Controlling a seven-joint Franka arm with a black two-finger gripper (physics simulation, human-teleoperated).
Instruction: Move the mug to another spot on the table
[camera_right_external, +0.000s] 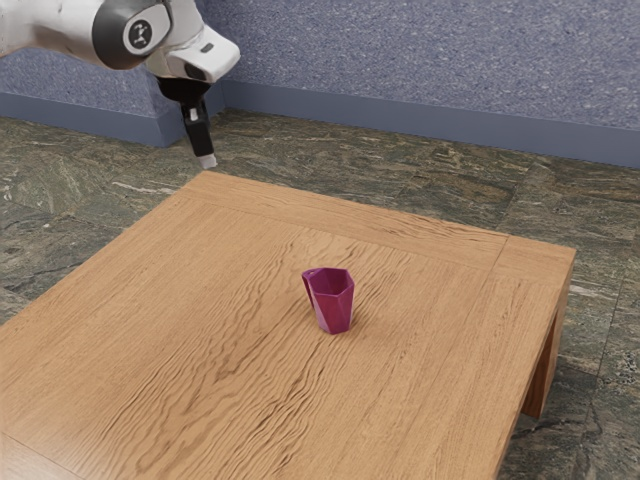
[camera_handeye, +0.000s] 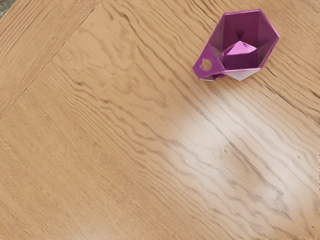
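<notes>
**Arm poised high, mug alone on the table**

The arm (camera_right_external: 130, 30) comes in from the exterior view's upper left, its white last link sloping down toward the right. The wrist is bent so the black gripper (camera_right_external: 206, 160) hangs almost straight down, tilted slightly to the right at its tip. The gripper is up in the air, lined up in this view with the table's far left corner and well apart from the mug. It is seen edge-on, so how far it is open cannot be told. It has hold of nothing.

The mug (camera_right_external: 329, 298) stands upright on the wooden table (camera_right_external: 200, 330), about mid-table and a little to the exterior view's right. It is magenta, faceted and narrower at the base, with its mouth facing up.

The wrist view looks down on the tabletop (camera_handeye: 125, 150), with the mug (camera_handeye: 240, 45) off to one side of the hand, not beneath it. The inside of the mug shows down to its angular bottom and is empty. A small tab handle with a round hole sticks out from its side. A pale sheen of light lies on the wood near the mug.
</notes>
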